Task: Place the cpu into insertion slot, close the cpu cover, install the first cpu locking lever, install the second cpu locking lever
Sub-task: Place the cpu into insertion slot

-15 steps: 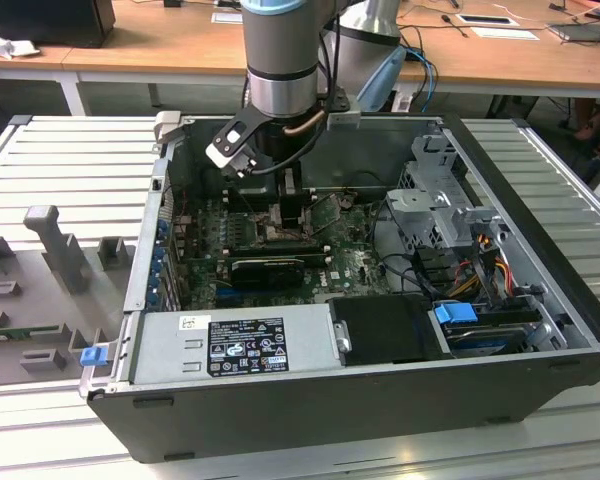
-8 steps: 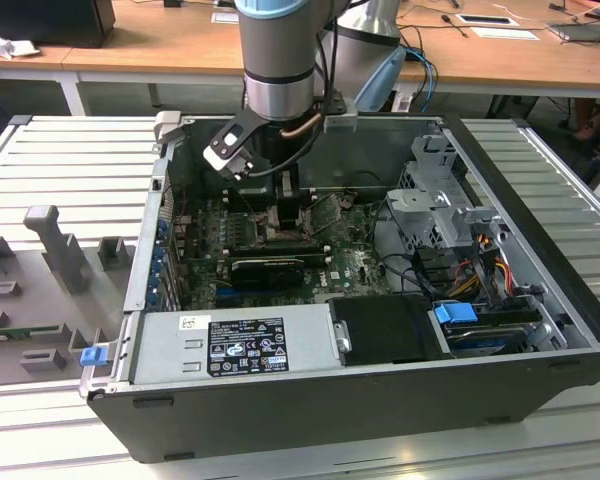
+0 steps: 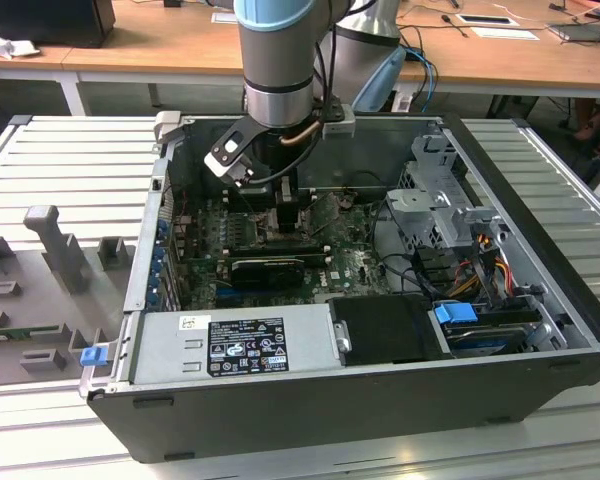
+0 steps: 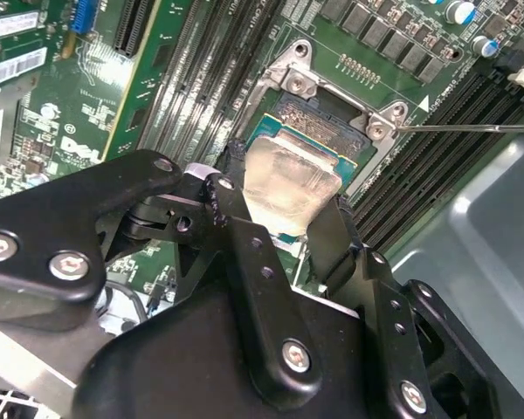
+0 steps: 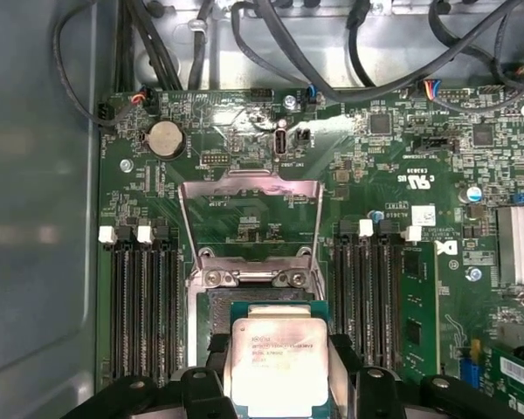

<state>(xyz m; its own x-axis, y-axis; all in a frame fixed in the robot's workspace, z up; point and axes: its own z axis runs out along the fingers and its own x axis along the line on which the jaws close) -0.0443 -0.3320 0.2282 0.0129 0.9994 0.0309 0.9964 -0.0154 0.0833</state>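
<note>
while tool (image 4: 284, 196) grips cpu (image 5: 276, 362), cover (image 5: 249, 183) seemingly raised, memory slots (image 5: 144, 305) flanking

One cpu (image 5: 275, 362), one insertion slot (image 4: 310, 122), one cpu cover (image 5: 249, 185), one gripper (image 4: 284, 196). One coin battery (image 5: 165, 137). Four white latches (image 5: 107, 234), two memory-slot banks (image 5: 144, 305). Two hinge screws (image 4: 299, 83). One power supply (image 3: 230, 340), one expansion card (image 3: 270, 268).

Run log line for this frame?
step: cpu placement | end effector: shut on pale silver square cpu chip | chip over black-framed square socket | silver metal frame cover: open
</note>
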